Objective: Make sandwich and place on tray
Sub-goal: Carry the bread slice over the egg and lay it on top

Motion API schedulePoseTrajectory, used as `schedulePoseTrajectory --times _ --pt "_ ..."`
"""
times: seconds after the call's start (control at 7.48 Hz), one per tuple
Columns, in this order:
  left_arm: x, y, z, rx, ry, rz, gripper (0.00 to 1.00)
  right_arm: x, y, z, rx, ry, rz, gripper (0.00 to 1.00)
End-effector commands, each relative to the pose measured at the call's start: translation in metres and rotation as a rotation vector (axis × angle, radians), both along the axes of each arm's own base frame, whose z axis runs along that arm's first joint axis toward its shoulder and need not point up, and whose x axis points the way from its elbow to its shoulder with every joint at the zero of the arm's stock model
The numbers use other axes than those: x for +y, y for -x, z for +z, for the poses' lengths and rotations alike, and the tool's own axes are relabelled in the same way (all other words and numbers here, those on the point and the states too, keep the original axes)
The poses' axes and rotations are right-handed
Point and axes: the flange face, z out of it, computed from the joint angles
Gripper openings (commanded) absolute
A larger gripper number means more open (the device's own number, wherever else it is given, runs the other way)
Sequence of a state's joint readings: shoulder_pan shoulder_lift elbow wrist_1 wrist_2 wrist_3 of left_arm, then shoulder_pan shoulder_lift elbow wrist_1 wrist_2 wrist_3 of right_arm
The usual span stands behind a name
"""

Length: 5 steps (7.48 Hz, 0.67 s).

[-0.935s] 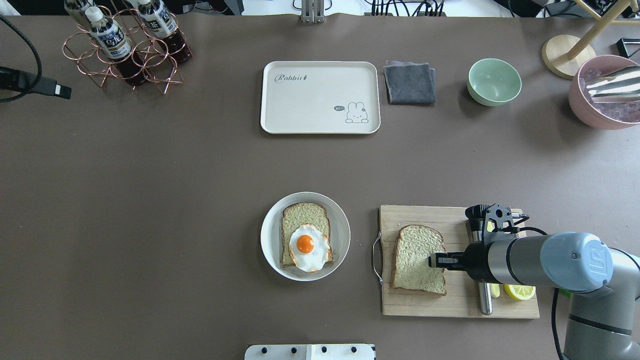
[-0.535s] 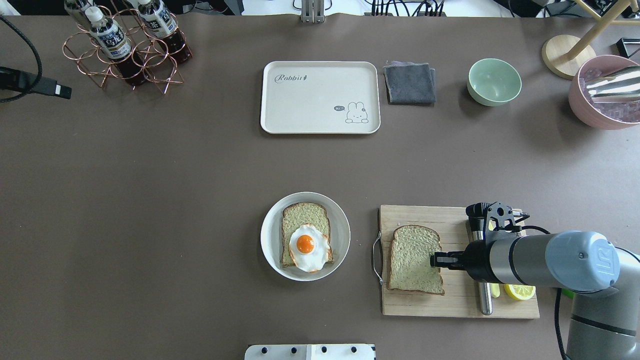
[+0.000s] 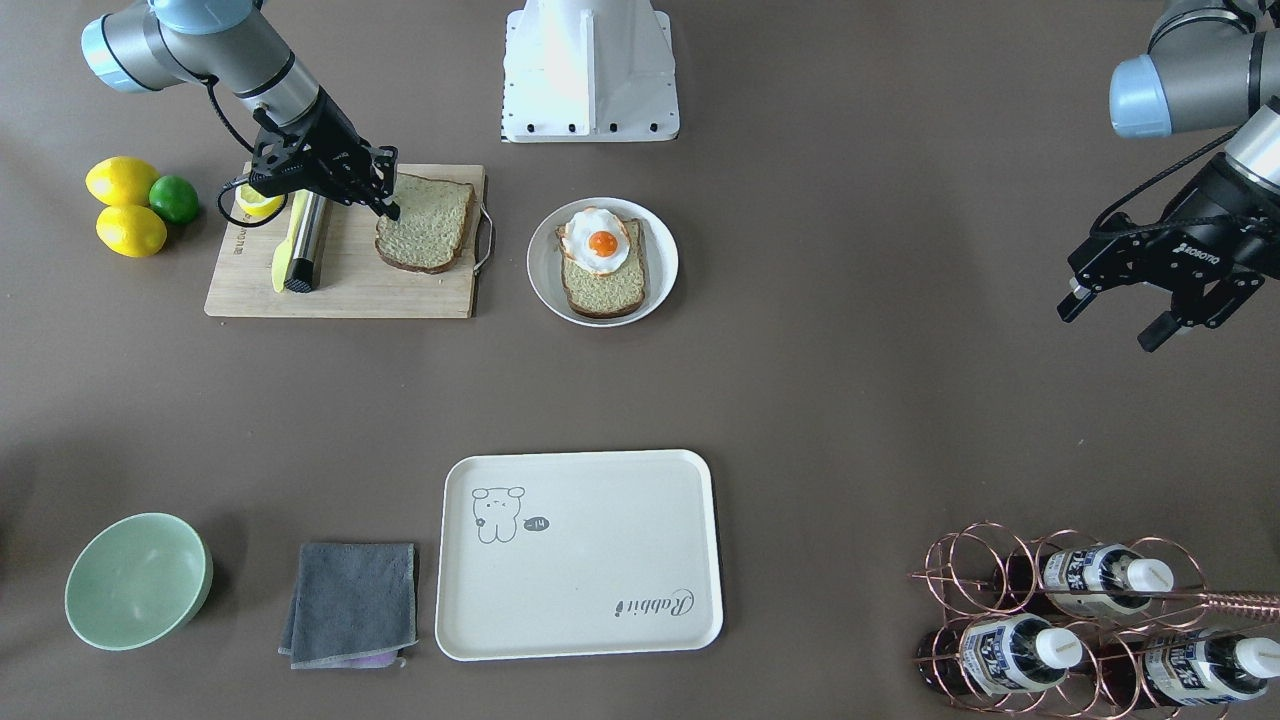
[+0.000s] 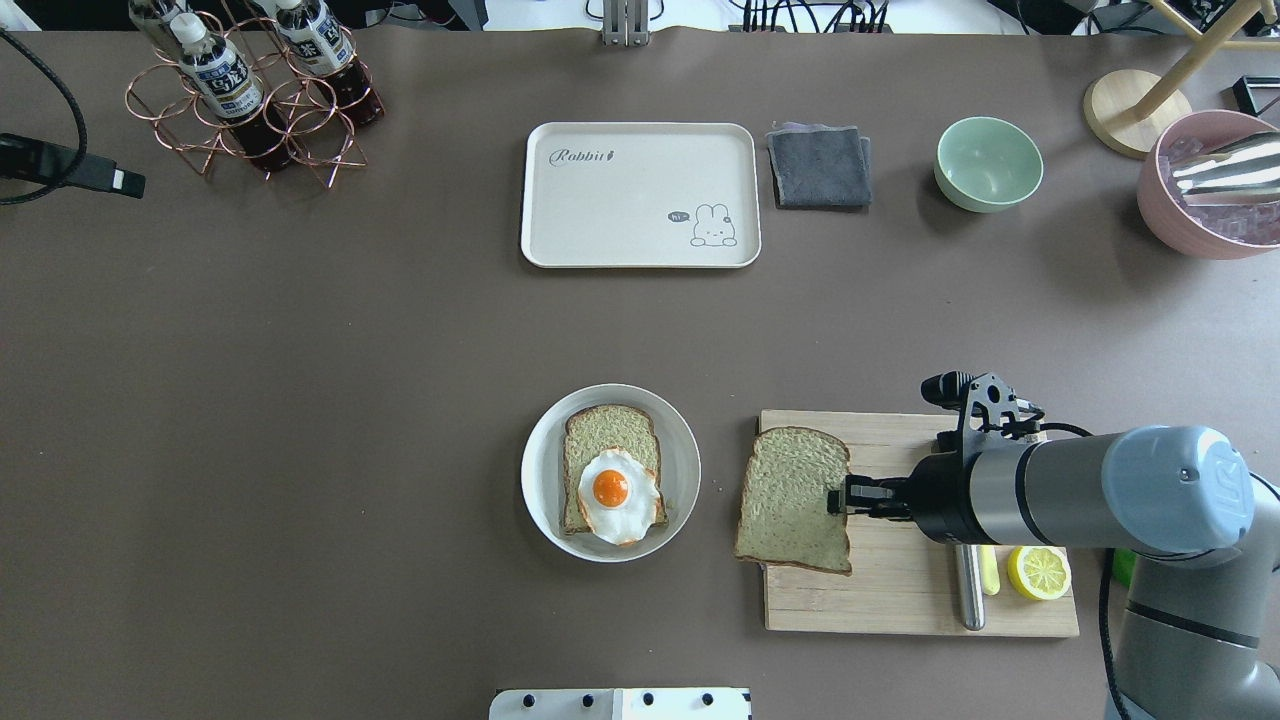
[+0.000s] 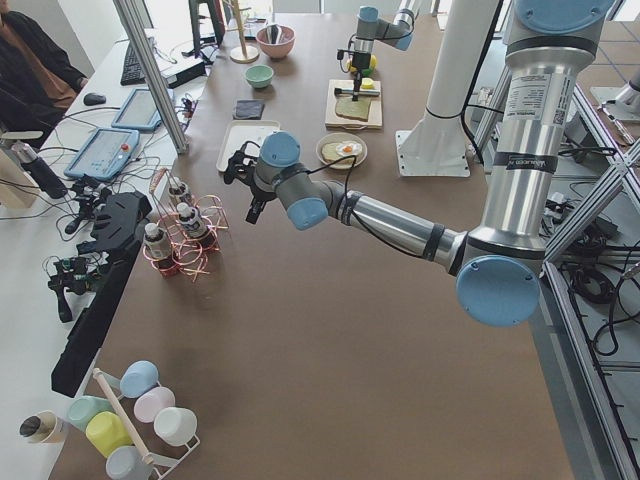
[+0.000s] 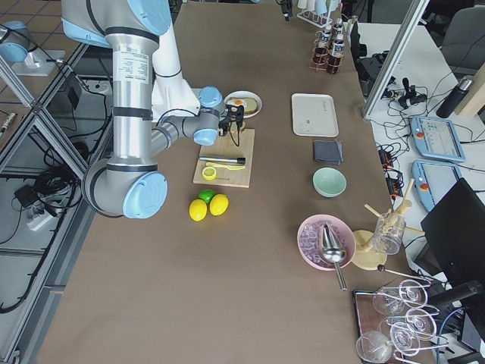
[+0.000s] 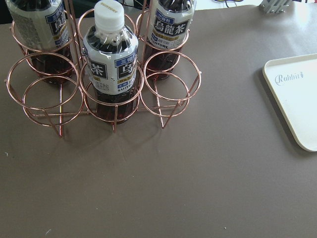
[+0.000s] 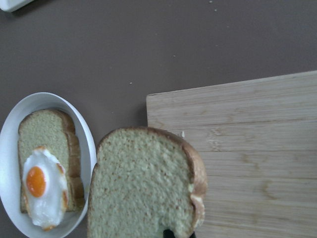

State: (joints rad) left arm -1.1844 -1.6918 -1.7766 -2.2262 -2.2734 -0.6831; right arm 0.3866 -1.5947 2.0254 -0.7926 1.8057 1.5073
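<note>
Over the cutting board [image 4: 900,600], the sandwich is only half built

The loose bread slice [image 4: 795,498] is pale greenish-tan with a brown crust. The other slice [image 4: 610,425] lies flat on the white plate [image 4: 540,440] just beside the board, with a fried egg [image 4: 618,495] on its near half, orange yolk up. The right arm reaches down over the board, and the right gripper [image 4: 838,497] points steeply down, fingers clamped on the crust edge of the loose slice. From overhead, that slice sticks out from the fingertips over the board's plate-side edge. The cream tray [image 4: 620,200] sits well apart on the far side of the table. The left gripper [image 3: 1110,325] hangs off to the side, fingers apart, holding nothing.
</note>
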Motion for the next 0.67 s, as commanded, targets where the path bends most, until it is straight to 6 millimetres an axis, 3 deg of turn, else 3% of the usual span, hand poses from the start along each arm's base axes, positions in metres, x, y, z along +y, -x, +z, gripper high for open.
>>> schedulePoseTrajectory --times 0.0,0.13,0.53 --pt "0.0 0.0 0.001 -0.001 0.001 0.0 0.97 -0.016 0.024 -0.072 -0.157 0.086 0.028 0.0" --pt "-0.001 0.0 0.004 -0.003 0.004 0.001 0.97 -0.018 0.036 -0.079 -0.166 0.088 0.026 0.0" --pt "0.0 -0.002 0.002 0.003 0.005 0.002 0.97 0.003 0.082 -0.09 -0.173 0.063 0.034 0.0"
